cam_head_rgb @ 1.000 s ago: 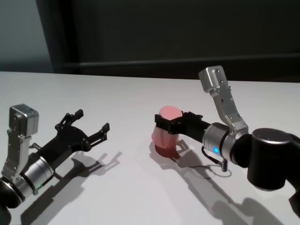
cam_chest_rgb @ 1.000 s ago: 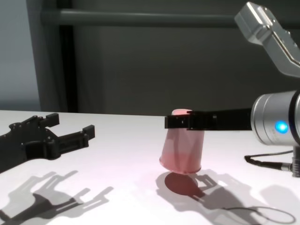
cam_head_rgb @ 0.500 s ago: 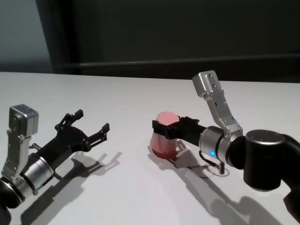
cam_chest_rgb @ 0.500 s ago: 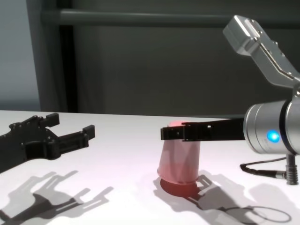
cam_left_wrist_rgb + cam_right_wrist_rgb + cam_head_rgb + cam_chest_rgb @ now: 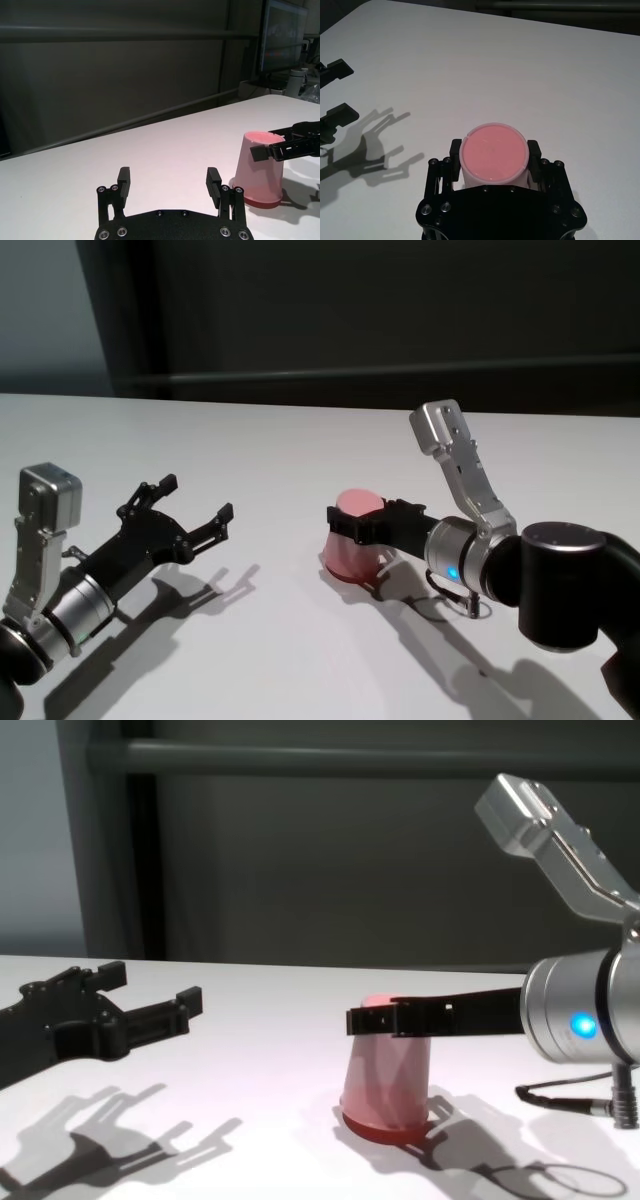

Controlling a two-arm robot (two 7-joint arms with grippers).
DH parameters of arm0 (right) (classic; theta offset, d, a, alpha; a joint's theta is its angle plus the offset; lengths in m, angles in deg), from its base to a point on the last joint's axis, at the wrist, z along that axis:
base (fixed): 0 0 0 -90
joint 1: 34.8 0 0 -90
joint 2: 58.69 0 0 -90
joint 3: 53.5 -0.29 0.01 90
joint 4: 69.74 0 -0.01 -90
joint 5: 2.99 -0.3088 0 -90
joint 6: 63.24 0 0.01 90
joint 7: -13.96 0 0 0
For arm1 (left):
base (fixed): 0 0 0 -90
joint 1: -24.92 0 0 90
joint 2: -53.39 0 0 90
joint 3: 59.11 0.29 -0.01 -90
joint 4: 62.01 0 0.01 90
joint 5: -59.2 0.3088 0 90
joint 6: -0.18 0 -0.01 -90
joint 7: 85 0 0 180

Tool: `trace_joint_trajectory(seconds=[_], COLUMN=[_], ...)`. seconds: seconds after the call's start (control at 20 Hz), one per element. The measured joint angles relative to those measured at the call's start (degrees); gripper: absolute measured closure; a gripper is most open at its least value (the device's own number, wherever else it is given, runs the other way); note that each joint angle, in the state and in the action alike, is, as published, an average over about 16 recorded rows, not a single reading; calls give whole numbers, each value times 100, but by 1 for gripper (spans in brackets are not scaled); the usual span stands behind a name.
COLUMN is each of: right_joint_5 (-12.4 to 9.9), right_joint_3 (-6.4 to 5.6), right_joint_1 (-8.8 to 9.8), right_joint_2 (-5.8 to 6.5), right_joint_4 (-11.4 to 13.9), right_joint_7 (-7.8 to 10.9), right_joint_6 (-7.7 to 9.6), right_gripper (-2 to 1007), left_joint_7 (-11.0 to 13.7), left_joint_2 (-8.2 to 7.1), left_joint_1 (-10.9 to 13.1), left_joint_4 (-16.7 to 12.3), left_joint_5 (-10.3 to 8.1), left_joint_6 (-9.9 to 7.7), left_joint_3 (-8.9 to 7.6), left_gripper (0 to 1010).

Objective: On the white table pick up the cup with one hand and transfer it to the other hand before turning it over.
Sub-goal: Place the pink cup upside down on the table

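Right now my right gripper (image 5: 494, 159) has its jaws pinching the upside-down cup (image 5: 352, 537), which I judge sits on the bench (image 5: 300, 440). Left gripper (image 5: 190, 508) waits nearby, jaws spread. Next I must open my right gripper and let go of the cup.

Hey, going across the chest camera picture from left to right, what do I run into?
Left gripper, open and hovering over the white table → the cup, upside down with its rim on the table → right gripper, shut on the cup near its top, its silver wrist farthest right.
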Motion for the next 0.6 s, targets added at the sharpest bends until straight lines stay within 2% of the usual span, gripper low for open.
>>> trace_joint_trajectory(seconds=[0.6], right_joint_5=[-3], right_joint_3=[-48], right_joint_1=[31], right_joint_2=[-30], right_joint_4=[-14], right_joint_7=[0], right_joint_6=[48], right_gripper=[227], left_joint_7=[0], left_joint_2=[0], left_joint_1=[0], left_joint_4=[0], left_joint_5=[0], left_joint_6=[0], left_joint_3=[0], left_gripper=[9])
